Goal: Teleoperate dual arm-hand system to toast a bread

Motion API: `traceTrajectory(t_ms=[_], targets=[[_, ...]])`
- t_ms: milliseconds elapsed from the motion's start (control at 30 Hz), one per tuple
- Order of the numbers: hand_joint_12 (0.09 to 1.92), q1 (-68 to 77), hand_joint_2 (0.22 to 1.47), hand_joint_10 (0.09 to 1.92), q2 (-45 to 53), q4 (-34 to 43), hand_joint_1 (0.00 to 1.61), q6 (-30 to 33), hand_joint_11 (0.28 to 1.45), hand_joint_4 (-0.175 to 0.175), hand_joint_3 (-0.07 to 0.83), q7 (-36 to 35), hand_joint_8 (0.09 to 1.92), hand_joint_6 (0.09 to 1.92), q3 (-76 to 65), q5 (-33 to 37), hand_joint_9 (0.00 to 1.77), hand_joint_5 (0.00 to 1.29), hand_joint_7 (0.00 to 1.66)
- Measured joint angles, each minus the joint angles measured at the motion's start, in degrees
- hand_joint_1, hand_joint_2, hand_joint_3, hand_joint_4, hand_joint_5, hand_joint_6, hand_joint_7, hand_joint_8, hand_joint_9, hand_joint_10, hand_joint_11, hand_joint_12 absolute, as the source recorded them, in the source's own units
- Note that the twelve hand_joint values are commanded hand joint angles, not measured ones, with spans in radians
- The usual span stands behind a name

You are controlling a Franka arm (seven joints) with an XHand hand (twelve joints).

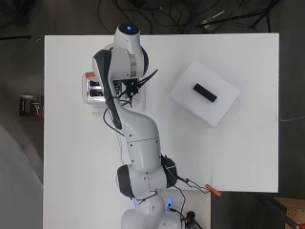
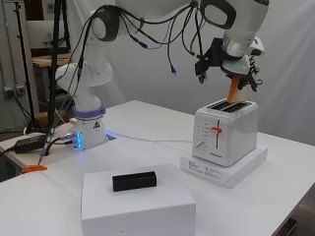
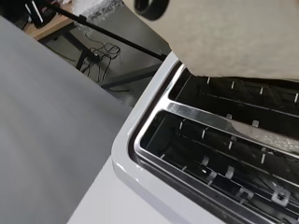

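While the black and white hand [image 2: 235, 69] is pinching the tan bread slice [image 2: 235, 89] above the white two-slot toaster [image 2: 225, 132] near the table's [image 2: 147, 128] edge, insertion is starting; lowering and lever-pressing are remaining.

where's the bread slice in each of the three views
overhead view: the bread slice is only an orange-edged sliver at the toaster's upper left corner, mostly hidden under the arm.
side view: the slice stands upright above the toaster's far slot, under the hand.
wrist view: the slice fills the top right.
shared landmark: the white toaster.
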Motion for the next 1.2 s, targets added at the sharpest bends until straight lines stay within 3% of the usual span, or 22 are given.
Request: traceTrajectory(t_ms=[67, 233, 367, 500, 800, 833, 900, 933, 967, 1100, 1200], targets=[[0.09, -0.1, 1.12, 0.89, 2.9, 2.9, 1.36, -1.7, 0.84, -0.175, 0.001, 3.7, 0.79, 1.23, -0.3, 3.2, 1.16, 0.69, 1.06], [0.09, -0.3, 1.1, 0.96, 4.7, 3.1, 1.38, -2.3, 0.86, -0.175, 0.0, 6.2, 0.75, 1.2, -0.9, 5.8, 1.16, 0.71, 1.07], [0.09, -0.2, 1.16, 1.17, 5.1, 1.7, 1.36, -1.4, 0.85, -0.175, 0.0, 6.7, 0.93, 1.28, -1.3, 5.7, 1.0, 0.62, 0.95], [0.09, 0.0, 1.11, 1.0, 3.5, -2.6, 1.38, 1.3, 0.86, -0.175, 0.0, 5.9, 0.76, 1.17, -1.2, 5.5, 1.14, 0.71, 1.07], [0.09, 0.6, 1.1, 0.97, -0.1, -8.0, 1.38, 6.2, 0.86, -0.175, 0.001, 2.8, 0.74, 1.18, 0.8, 5.4, 1.15, 0.71, 1.08], [0.09, 0.7, 1.13, 0.78, -1.0, -8.7, 1.32, 6.8, 0.83, -0.175, -0.001, 2.7, 0.8, 1.26, 1.0, 5.3, 1.15, 0.69, 1.07], [0.09, 0.9, 0.93, 0.26, -1.7, -9.3, 0.55, 7.3, 0.55, -0.075, -0.022, 2.7, 0.34, 0.53, 1.2, 5.0, 0.64, 0.26, 0.46], [0.09, 1.3, 0.86, 0.13, -1.3, -8.6, 0.29, 6.8, 0.48, -0.04, -0.018, 3.3, 0.19, 0.28, 1.1, 4.5, 0.46, 0.13, 0.26], [0.09, 2.1, 0.83, 0.09, -0.3, -7.1, 0.14, 5.5, 0.44, -0.017, -0.012, 4.2, 0.1, 0.14, 1.0, 3.4, 0.37, 0.07, 0.17], [0.09, 5.1, 0.81, 0.09, 5.2, 3.4, 0.01, -1.9, 0.43, 0.04, -0.003, 6.0, 0.09, 0.09, 1.1, -2.6, 0.29, 0.01, 0.08], [0.09, 5.2, 0.86, 0.09, 5.8, 10.4, 0.0, -2.1, 0.42, 0.066, 0.004, 7.3, 0.09, 0.09, 0.4, -3.4, 0.28, 0.1, 0.13]])
